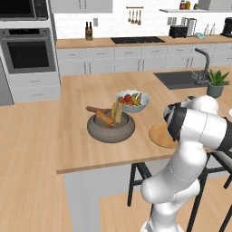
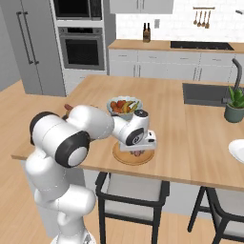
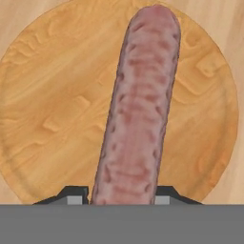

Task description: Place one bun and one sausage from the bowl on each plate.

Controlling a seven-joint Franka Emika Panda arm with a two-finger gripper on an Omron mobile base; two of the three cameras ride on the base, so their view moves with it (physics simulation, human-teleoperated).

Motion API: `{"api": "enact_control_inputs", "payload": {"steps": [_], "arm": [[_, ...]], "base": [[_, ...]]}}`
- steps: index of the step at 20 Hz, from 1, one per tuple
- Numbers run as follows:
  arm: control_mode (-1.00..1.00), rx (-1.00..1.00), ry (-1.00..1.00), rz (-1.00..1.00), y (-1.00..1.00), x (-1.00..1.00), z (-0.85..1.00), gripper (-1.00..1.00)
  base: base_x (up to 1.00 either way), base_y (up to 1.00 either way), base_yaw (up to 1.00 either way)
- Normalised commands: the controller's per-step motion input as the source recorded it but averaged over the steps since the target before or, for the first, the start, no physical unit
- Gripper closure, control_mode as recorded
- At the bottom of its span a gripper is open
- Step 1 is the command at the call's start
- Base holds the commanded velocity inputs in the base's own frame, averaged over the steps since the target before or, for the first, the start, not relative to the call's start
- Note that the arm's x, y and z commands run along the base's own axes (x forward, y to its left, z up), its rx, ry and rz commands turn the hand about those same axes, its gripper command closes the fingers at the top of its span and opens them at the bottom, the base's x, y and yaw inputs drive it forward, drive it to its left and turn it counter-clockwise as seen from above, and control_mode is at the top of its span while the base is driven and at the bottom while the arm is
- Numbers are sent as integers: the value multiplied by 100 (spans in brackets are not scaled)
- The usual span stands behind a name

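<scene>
light: bright, even | shadows: faint | focus: soft, low-resolution render

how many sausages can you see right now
2: one sausage clamped in the gripper above the wooden plate; another sausage lies across the grey bowl's far rim. More may be hidden.

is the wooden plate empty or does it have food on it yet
Cannot tell: in the hand view a sausage between the gripper fingertips lies across the wooden plate; contact isn't visible.
</scene>
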Motion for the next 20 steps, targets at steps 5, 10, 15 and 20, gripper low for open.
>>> {"api": "enact_control_inputs", "payload": {"steps": [5, 10, 15, 20], "arm": [[-100, 0, 3, 0, 0, 0, 0, -100], [-100, 0, 5, 0, 0, 0, 1, -100], [-100, -2, 8, 0, 9, -1, 36, -100], [-100, -6, 1, -7, 55, -4, 75, -100]], "base": [[0, 0, 0], [0, 0, 0], [0, 0, 0], [0, 0, 0]]}}
